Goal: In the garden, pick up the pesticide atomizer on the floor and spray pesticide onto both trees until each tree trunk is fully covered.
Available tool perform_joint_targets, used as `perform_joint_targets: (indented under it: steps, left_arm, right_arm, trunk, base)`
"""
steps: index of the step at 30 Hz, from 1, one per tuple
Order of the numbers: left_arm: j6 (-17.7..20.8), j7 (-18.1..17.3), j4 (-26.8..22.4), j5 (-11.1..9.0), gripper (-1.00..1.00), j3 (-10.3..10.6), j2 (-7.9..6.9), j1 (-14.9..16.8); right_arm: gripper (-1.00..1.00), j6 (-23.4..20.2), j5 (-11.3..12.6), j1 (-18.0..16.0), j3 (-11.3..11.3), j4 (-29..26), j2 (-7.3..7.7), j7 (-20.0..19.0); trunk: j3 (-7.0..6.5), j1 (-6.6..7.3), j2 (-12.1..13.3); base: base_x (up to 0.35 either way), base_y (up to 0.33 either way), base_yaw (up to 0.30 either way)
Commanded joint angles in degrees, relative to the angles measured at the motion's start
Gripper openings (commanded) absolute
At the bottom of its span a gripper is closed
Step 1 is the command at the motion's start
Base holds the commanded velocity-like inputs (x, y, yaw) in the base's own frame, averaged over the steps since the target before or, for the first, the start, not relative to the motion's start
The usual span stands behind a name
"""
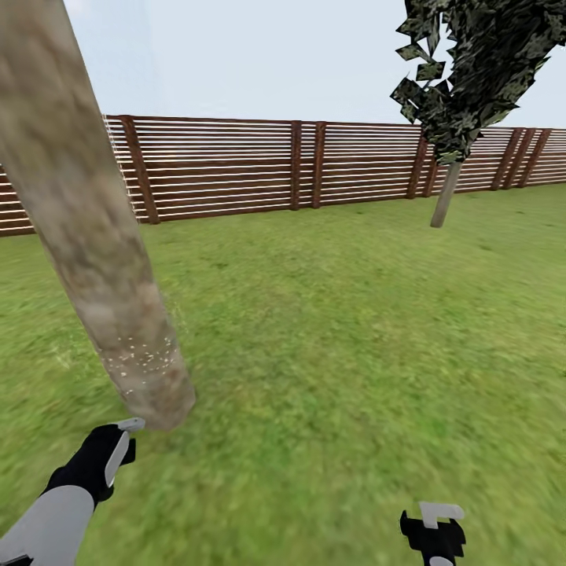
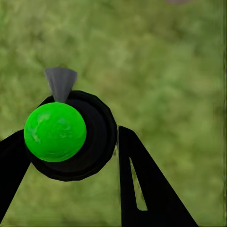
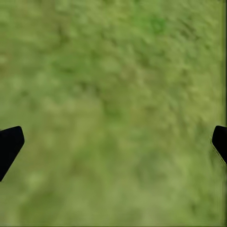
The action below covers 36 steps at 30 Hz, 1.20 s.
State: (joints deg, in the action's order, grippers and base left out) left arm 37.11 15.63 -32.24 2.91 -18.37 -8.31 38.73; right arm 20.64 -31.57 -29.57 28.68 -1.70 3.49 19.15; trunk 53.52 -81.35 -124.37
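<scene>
The left gripper (image 2: 71, 156) clamps the round black pesticide atomizer (image 2: 71, 135), green-capped, just short of the mottled grey-brown tree trunk (image 1: 94, 259) already speckled low down; spraying continues, probably upward next; the right gripper (image 3: 113, 146) gapes wide, with the second tree (image 1: 445, 192) far beyond.

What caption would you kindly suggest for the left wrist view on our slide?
Left gripper shut on the black round pesticide atomizer with a bright green ball and grey nozzle, above blurred green lawn.

The near tree trunk (image 1: 86, 236) is mottled pale grey-brown, flecked with white specks low down. The fence (image 1: 314, 165) is reddish-brown, in horizontal slats. The lawn (image 1: 354, 330) is patchy green. The atomizer (image 2: 75, 137) is black with a bright green ball.
</scene>
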Motion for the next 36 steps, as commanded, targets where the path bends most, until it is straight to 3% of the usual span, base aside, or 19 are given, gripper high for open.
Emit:
perform_joint_targets:
  steps: [1,11,20,21,22,23,24,25,26,27,29,30,31,33,35,36]
  left_arm:
    - [0.3,-0.1,-0.1,0.3,-1.0,-0.2,0.04,0.0]
    - [0.3,-0.1,-0.2,0.3,-1.0,-0.2,0.04,0.0]
    - [0.2,-1.0,0.1,0.5,-1.0,0.0,0.01,-1.0]
    - [-1.5,-1.1,-0.1,0.7,-1.0,0.5,-0.11,-2.9]
    - [-6.8,-1.9,0.2,0.8,-1.0,2.1,-0.53,-5.4]
    - [-17.4,-8.2,0.6,2.2,-1.0,7.1,-2.52,-10.9]
    - [-19.6,-12.3,0.6,3.5,-1.0,8.8,-3.47,-12.0]
    - [-22.5,-18.8,0.7,6.2,-1.0,10.3,-4.7,-12.7]
    - [-24.8,-25.1,0.7,9.6,-1.0,10.9,-5.55,-13.0]
    - [-25.6,-28.2,0.7,11.6,-1.0,11.1,-5.81,-13.0]
    - [-27.9,-38.5,0.6,19.3,-1.0,11.2,-6.18,-12.8]
    - [-29.8,-43.0,0.6,22.6,-1.0,11.2,-6.19,-12.7]
    - [-32.7,-48.7,0.6,26.4,-1.0,11.2,-6.12,-12.7]
    - [-35.0,-55.8,0.6,30.6,-1.0,11.3,-6.05,-12.5]
    - [-35.8,-61.5,0.6,32.7,-1.0,11.3,-5.96,-12.6]
    - [-36.0,-64.3,0.2,33.3,-1.0,11.3,-5.83,-12.5]
  right_arm:
    - [1.0,0.2,-0.6,0.0,0.5,0.1,0.02,0.2]
    - [1.0,0.2,-0.6,0.0,0.4,0.1,-0.04,0.2]
    - [1.0,0.2,-0.5,0.0,0.5,0.0,0.08,0.3]
    - [1.0,0.2,-0.5,0.0,0.5,0.0,0.1,0.3]
    - [1.0,0.2,-0.5,0.0,0.5,0.0,0.11,0.3]
    - [1.0,0.2,-0.5,0.0,0.5,0.0,0.01,0.0]
    - [1.0,0.2,-0.5,0.0,0.4,0.0,-0.1,-0.1]
    - [1.0,0.2,-0.6,0.0,0.3,0.0,-0.18,-0.2]
    - [1.0,0.2,-1.0,0.0,-0.5,-0.1,-0.29,-1.1]
    - [1.0,0.2,-1.7,-0.1,-1.6,-0.2,-0.34,-2.5]
    - [1.0,0.0,-6.7,-0.1,-7.0,-4.8,-0.46,-13.0]
    - [1.0,-0.1,-8.5,-0.1,-8.4,-8.7,-0.48,-19.7]
    - [1.0,-0.2,-9.7,-0.1,-9.3,-13.9,-0.45,-29.5]
    - [1.0,-0.5,-10.4,-0.1,-9.8,-19.4,-0.21,-41.5]
    - [1.0,-0.6,-10.9,-0.1,-10.0,-22.6,-0.08,-49.3]
    - [1.0,-0.7,-13.1,-0.1,-10.7,-23.6,-0.17,-52.6]
  trunk:
    - [0.05,0.0,0.0]
    - [0.05,0.0,0.0]
    - [0.05,0.0,0.0]
    - [0.05,0.0,0.0]
    - [0.05,0.0,0.0]
    - [0.05,0.0,0.0]
    - [0.05,0.0,0.0]
    - [0.05,0.0,0.0]
    - [0.05,0.0,0.0]
    - [0.05,0.0,0.0]
    - [0.05,0.0,0.0]
    - [0.05,0.0,0.0]
    - [0.05,0.0,0.0]
    - [0.05,0.0,0.0]
    - [0.05,0.0,0.0]
    - [0.05,0.0,0.0]
  base:
    - [0.116,-0.265,0.0]
    - [0.195,-0.213,0.0]
    - [-0.116,-0.238,0.2]
    - [-0.273,-0.174,0.276]
    - [-0.276,-0.172,0.265]
    - [-0.277,-0.171,0.051]
    - [-0.277,-0.171,0.026]
    - [-0.277,-0.17,0.011]
    - [-0.276,-0.17,0.004]
    - [-0.276,-0.169,0.003]
    - [-0.275,-0.167,0.001]
    - [-0.269,-0.158,0.0]
    - [-0.169,-0.098,0.0]
    - [-0.065,-0.038,0.0]
    - [-0.017,-0.01,0.0]
    - [-0.004,-0.002,0.0]
